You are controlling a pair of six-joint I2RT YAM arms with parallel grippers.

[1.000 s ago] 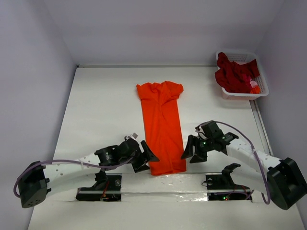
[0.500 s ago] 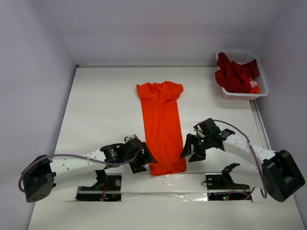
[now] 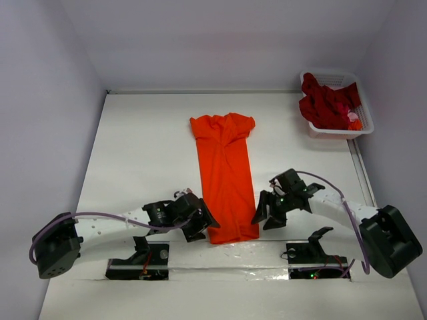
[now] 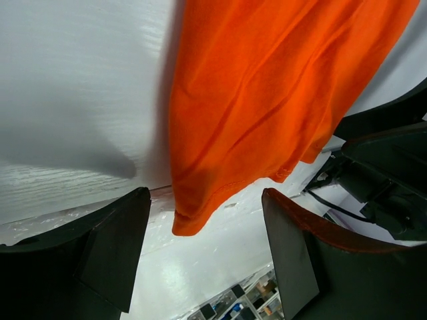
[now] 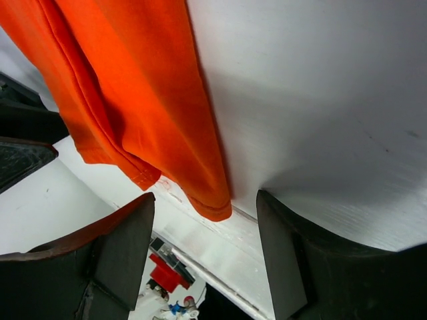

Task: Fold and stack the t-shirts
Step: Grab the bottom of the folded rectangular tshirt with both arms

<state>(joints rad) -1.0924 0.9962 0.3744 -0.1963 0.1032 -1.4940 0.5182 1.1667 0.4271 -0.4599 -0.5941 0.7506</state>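
We find the white table (image 3: 147,153) filling most of the top view. The orange t-shirt (image 3: 225,177) lies flat at its centre as a long narrow strip running from 12 o'clock to 6 o'clock. Its wider collar-and-sleeve end is at 12 o'clock and its hem is at 6 o'clock, close to the near table edge. The left arm (image 3: 107,225) reaches in from 8 o'clock and the right arm (image 3: 340,212) from 4 o'clock, both lying low over the table. The white lattice basket (image 3: 337,133) stands in the far corner at 2 o'clock, well apart from the orange shirt. It holds the dark red shirts (image 3: 327,103) in a loose heap that rises above its rim.

The left gripper (image 3: 202,225) sits just beside the hem at the shirt's 7 o'clock corner. The right gripper (image 3: 265,217) sits just beside the hem at the 5 o'clock corner. We record both as released: in each wrist view the jaws stand spread with nothing clamped between them. In the left wrist view the left gripper (image 4: 205,220) frames one hem corner of the orange t-shirt (image 4: 267,100). In the right wrist view the right gripper (image 5: 205,203) frames the opposite hem corner of the orange t-shirt (image 5: 133,87). We cannot tell whether any jaw touches the cloth.
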